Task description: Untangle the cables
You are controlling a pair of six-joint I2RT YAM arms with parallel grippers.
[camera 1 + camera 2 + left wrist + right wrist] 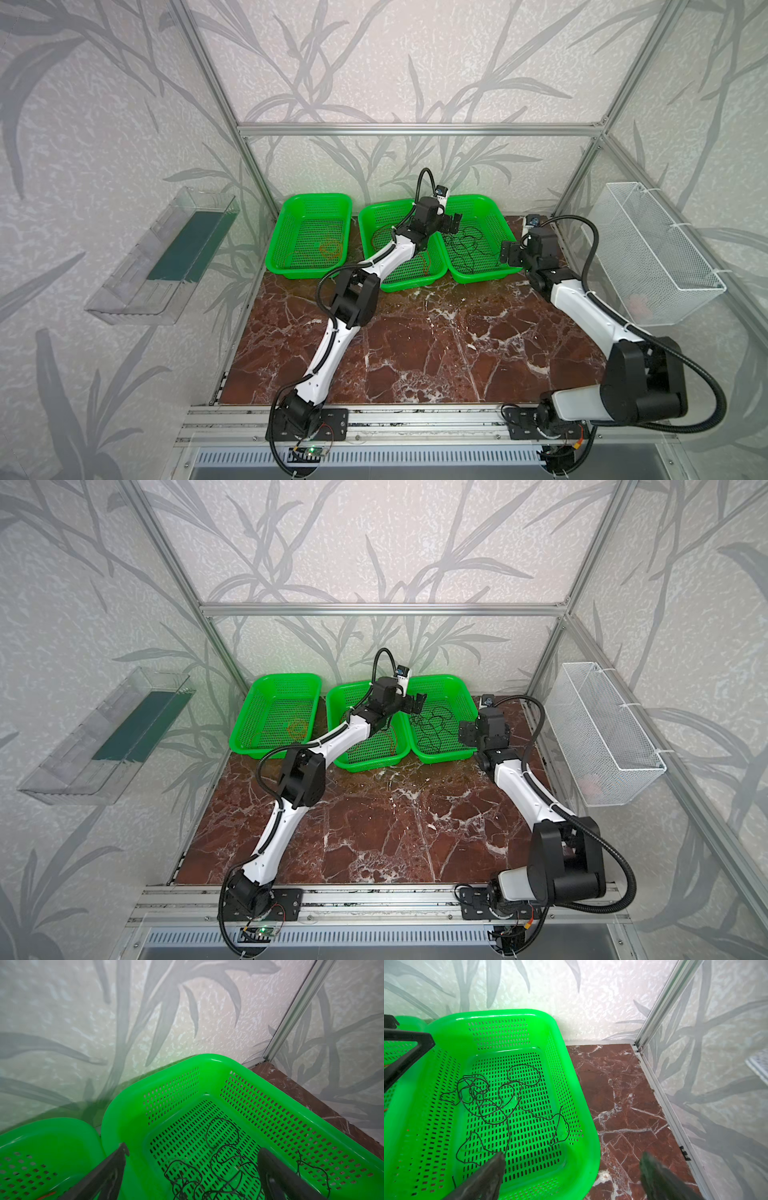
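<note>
Both tools, left gripper [193, 1149] and right gripper [573, 1155], stand wide and empty at opposite rims of the perforated green plastic basket [500, 1014]. The thin black cable [500, 1101] lies looped on its floor between them. I fear a loop catching a jaw or a slot and dragging out.

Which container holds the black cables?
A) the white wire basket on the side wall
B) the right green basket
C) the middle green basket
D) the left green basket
B: in both top views the black cables lie in loose loops on the perforated floor of the right green basket, and the right wrist view shows the same tangle there.
</note>
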